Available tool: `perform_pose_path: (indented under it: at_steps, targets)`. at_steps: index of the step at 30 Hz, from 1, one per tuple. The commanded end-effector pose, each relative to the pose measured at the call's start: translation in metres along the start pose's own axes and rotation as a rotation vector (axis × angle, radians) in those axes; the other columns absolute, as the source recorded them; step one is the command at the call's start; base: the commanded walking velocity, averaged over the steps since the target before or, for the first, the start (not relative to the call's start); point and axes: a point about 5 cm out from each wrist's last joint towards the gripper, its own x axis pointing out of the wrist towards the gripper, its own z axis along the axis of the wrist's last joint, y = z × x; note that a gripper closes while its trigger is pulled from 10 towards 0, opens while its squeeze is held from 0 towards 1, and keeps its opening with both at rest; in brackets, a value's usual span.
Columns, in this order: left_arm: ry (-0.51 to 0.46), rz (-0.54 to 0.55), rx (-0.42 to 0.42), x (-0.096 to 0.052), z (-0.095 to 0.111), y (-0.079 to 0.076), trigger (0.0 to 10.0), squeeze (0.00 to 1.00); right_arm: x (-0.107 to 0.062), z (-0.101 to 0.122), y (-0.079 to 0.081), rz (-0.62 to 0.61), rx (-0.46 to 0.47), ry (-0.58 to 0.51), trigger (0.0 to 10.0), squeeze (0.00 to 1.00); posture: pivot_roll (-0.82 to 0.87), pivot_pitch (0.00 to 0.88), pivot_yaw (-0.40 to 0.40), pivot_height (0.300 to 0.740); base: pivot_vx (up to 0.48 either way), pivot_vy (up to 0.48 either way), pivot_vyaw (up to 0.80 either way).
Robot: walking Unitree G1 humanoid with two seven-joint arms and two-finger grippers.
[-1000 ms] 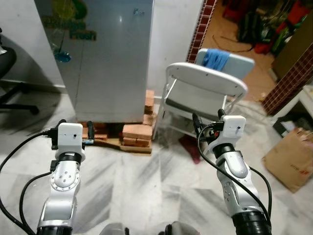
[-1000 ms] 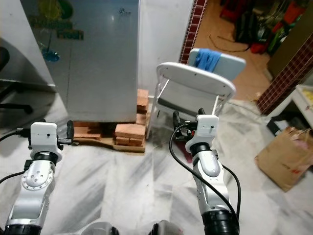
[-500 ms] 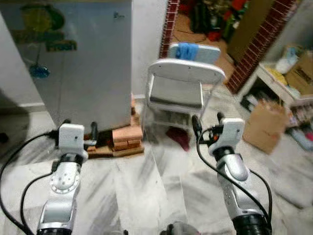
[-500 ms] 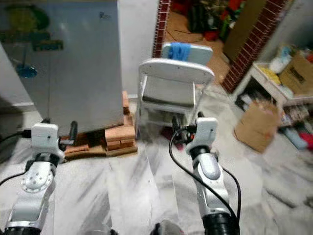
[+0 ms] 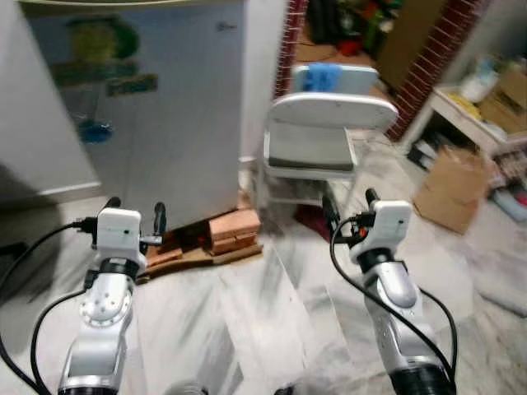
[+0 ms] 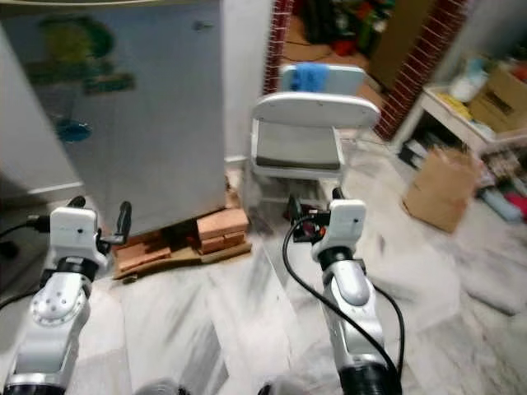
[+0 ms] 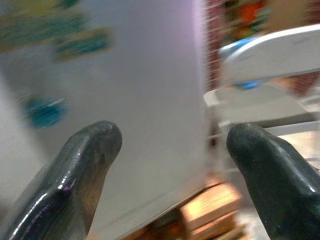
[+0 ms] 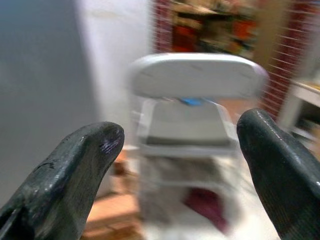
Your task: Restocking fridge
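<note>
Ahead of the robot, slightly to its left, stands the fridge [image 5: 156, 115], silver-grey, door shut, green and blue stickers on the upper part of the door. It rests on a low base of bricks [image 5: 233, 229] and a wooden board [image 5: 193, 253] that stick out from under its front right corner. Whole scene somewhat blurred.

Right of the fridge: a white folding chair [image 5: 317, 144], backrest toward the robot, seat facing away. A blue cloth [image 5: 321, 76] lies on a second pale surface just behind the chair. Something dark red [image 5: 309, 222] on the floor under the chair; cannot tell what.

Further right of the fridge, past the chair: a brick pillar [image 5: 428, 62], a brown paper bag [image 5: 449, 191] on the floor beside low white shelving [image 5: 473, 123]. Floor [image 5: 272, 313] is grey-veined white marble.

Left gripper [image 5: 134, 216] raised in front of the fridge base, fingers spread wide apart, holding nothing. The left wrist view looks between both black fingertips [image 7: 95, 150] at the fridge door and the chair beyond.

Right gripper [image 5: 348, 207] raised to the right of the fridge, in line with the chair, fingers likewise well apart and empty. The right wrist view has the chair centred between the fingertips [image 8: 90, 150], with the fridge's grey side at one edge.

Black cables [image 5: 350, 280] loop from both wrists down along the silver arms.
</note>
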Motion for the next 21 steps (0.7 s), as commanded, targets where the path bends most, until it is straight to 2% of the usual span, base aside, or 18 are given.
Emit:
perform_pose_path:
  at_steps: [1, 7, 14, 18, 19, 21]
  targets:
    - [-0.010, 0.006, 0.037, 0.000, 0.002, 0.009, 10.0, 0.00, 0.003, 0.006, 0.006, 0.003, 0.015, -0.039, 10.0, 0.00, 0.10, 0.022, -0.006, 0.740, 0.000, 0.469, 0.00]
    - [-0.008, -0.028, 0.055, 0.008, 0.003, 0.009, 10.0, 0.00, 0.000, 0.004, 0.007, -0.029, 0.023, -0.047, 10.0, 0.00, 0.07, 0.017, 0.028, 0.740, 0.000, 0.369, 0.00]
    - [-0.011, -0.032, 0.074, 0.013, 0.004, 0.007, 10.0, 0.00, -0.002, 0.001, 0.005, -0.036, 0.019, -0.043, 10.0, 0.00, 0.07, 0.021, 0.021, 0.740, 0.000, 0.000, 0.00]
    - [-0.006, 0.009, 0.102, 0.013, 0.002, 0.008, 10.0, 0.00, 0.001, 0.002, 0.005, -0.031, 0.015, -0.041, 10.0, 0.00, 0.09, 0.024, 0.006, 0.740, 0.000, 0.000, 0.00]
    - [-0.001, 0.013, 0.079, 0.014, 0.002, 0.007, 10.0, 0.00, 0.007, 0.006, 0.007, -0.013, 0.007, -0.050, 10.0, 0.00, 0.10, 0.030, -0.004, 0.740, 0.000, 0.480, 0.00]
    - [-0.001, 0.013, 0.079, 0.014, 0.002, 0.007, 10.0, 0.00, 0.007, 0.006, 0.007, -0.013, 0.007, -0.050, 10.0, 0.00, 0.10, 0.030, -0.004, 0.740, 0.000, 0.480, 0.00]
